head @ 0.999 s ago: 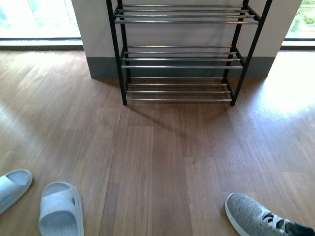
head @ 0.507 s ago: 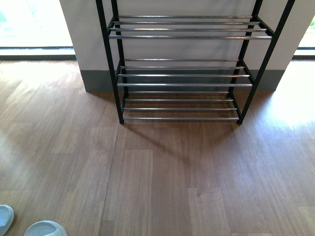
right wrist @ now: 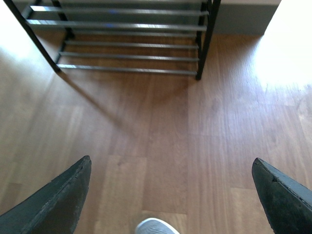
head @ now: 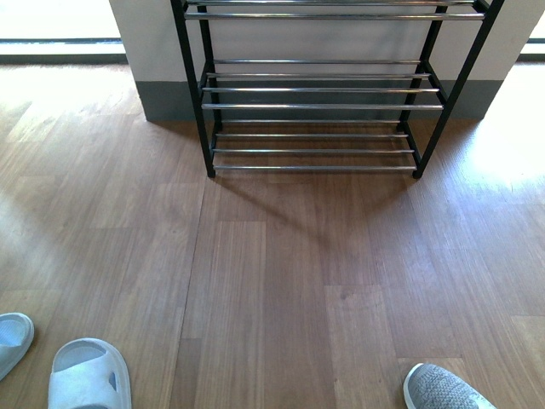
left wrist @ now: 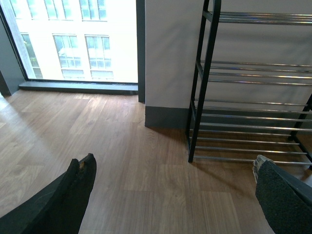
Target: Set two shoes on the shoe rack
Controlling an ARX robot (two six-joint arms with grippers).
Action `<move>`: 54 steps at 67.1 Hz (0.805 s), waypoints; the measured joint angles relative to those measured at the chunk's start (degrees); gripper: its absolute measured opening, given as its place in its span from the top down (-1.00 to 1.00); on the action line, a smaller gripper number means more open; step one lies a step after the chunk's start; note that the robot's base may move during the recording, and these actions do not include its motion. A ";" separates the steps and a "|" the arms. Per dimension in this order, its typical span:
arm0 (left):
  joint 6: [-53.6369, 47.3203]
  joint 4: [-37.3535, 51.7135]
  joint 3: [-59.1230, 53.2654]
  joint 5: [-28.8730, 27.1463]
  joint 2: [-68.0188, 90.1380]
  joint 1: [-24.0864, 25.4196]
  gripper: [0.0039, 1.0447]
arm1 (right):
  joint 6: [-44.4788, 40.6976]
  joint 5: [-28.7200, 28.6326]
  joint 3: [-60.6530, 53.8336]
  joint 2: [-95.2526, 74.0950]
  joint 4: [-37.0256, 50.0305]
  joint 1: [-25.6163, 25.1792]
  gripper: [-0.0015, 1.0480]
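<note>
Facing shoe rack [head: 313, 106] square-on across wood floor [head: 281, 273]; stands against white wall [head: 145, 34] with grey skirting [head: 166, 100]. Shows pale-blue sandal [head: 89, 379] at near left, second sandal [head: 14, 339] just beside it, both well apart from rack. Shows toe of grey sneaker [head: 441, 390] at near right, cut by frame edge, also well apart from rack. Holds left gripper [left wrist: 171, 163] spread wide, gripping nothing. Holds right gripper [right wrist: 170, 161] spread wide likewise, sneaker toe in sight, untouched.
</note>
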State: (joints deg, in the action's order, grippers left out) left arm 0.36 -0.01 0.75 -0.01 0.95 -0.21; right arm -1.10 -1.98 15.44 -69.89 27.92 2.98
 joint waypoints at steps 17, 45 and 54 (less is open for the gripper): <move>0.02 0.00 0.00 0.00 0.00 0.00 -0.83 | -13.05 3.34 11.23 -44.92 7.10 -3.93 -0.82; 0.00 0.00 0.00 0.00 0.00 0.00 -0.83 | -36.96 11.39 17.07 -69.40 8.59 -18.84 -0.82; 0.00 0.00 0.00 0.02 0.00 0.00 -0.83 | -43.50 12.37 17.59 -70.10 6.60 -22.47 -0.82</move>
State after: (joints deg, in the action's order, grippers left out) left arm 0.36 -0.01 0.75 0.01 0.95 -0.21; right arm -44.60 10.39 33.04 -139.98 34.52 -19.49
